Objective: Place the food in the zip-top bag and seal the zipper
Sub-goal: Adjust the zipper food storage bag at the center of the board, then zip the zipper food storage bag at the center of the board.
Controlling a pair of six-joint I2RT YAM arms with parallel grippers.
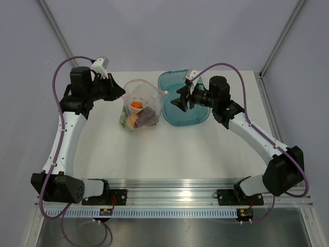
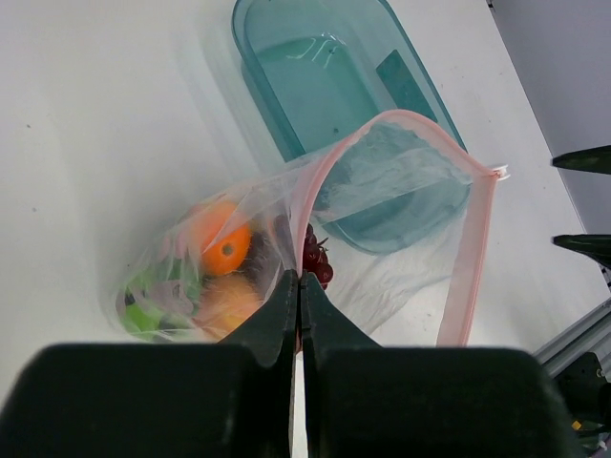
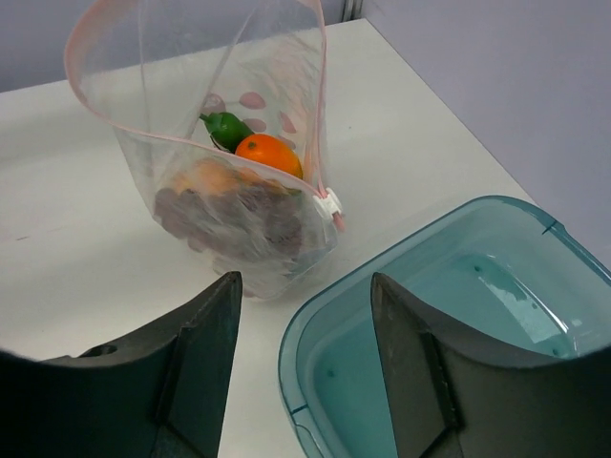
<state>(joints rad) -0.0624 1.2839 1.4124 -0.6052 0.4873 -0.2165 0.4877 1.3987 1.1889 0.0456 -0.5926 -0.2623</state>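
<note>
Arms: two, black and white, one on each side of the zip-top bag [image 1: 140, 105]; a purple cable loops along each.
Left gripper [image 1: 121, 92]: one, at the bag's left; its fingers [image 2: 282, 315] are pressed together, clamped on the plastic of the bag's mouth edge.
Bag: one, clear and crinkly, standing upright on the table with its mouth gaping wide.
Food [image 1: 136, 114]: all inside the bag, at its bottom. One bright orange piece [image 3: 269, 153], one green piece [image 3: 227, 129], one dark purple bunch [image 3: 258, 224] and one pale peach-orange lump can be counted; whether more lie behind the creased plastic, cannot tell.
Zipper [image 2: 468, 267]: one pink strip round the bag's mouth, unsealed, with one small white tab [image 3: 327, 202] at its end.
Right gripper [image 1: 180, 102]: one, to the bag's right and apart from it; its two fingers stand spread, free of the bag.
Tray [image 1: 172, 85]: one, translucent teal, just right of the bag, partly under the right gripper.
Surface: one plain white table [image 1: 154, 154] under the bag; one aluminium rail [image 1: 175, 186] on the bag's near side carries both arm bases.
Room: pale lilac-grey walls behind the bag, with two slanting metal frame posts [image 1: 56, 25], one to each side.
</note>
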